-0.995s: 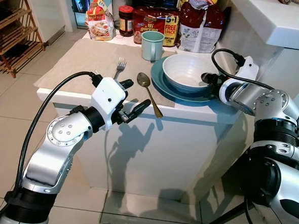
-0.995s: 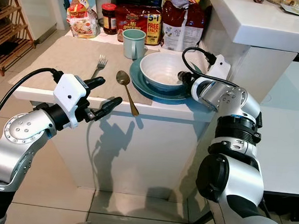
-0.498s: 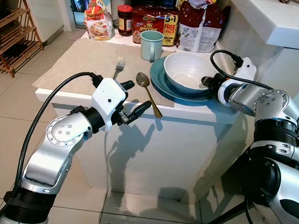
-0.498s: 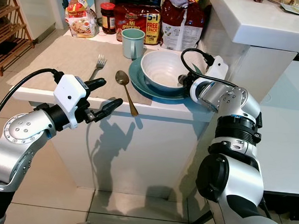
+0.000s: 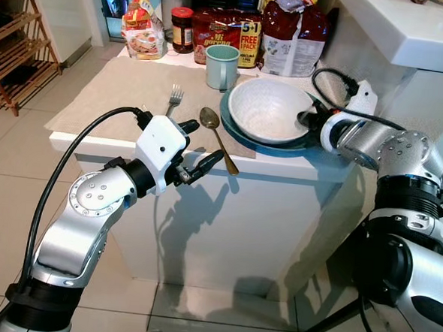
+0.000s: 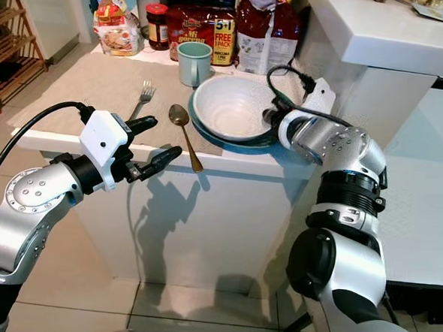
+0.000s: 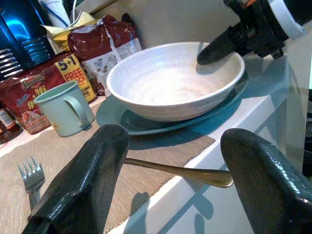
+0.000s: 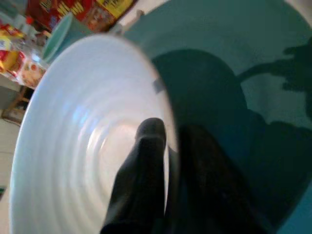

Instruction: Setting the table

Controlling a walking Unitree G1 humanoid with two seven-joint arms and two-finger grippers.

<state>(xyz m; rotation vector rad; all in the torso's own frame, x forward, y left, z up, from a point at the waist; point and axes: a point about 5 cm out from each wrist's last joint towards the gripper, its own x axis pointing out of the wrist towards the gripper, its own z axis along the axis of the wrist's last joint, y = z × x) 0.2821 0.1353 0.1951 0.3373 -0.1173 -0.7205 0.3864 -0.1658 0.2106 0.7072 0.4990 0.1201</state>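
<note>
The room has a floor of large pale beige tiles [image 5: 9, 198] with thin grout lines. A white worktop [image 5: 95, 142] on a white cabinet front [image 5: 278, 230] stands in the middle, lit brightly from above so that sharp shadows fall on the cabinet front. A thick white counter slab [image 5: 410, 31] on a white pillar rises at the robot's right. A wooden slatted rack [image 5: 21, 56] stands on the floor at the far left, near a white wall [image 5: 62, 6].
</note>
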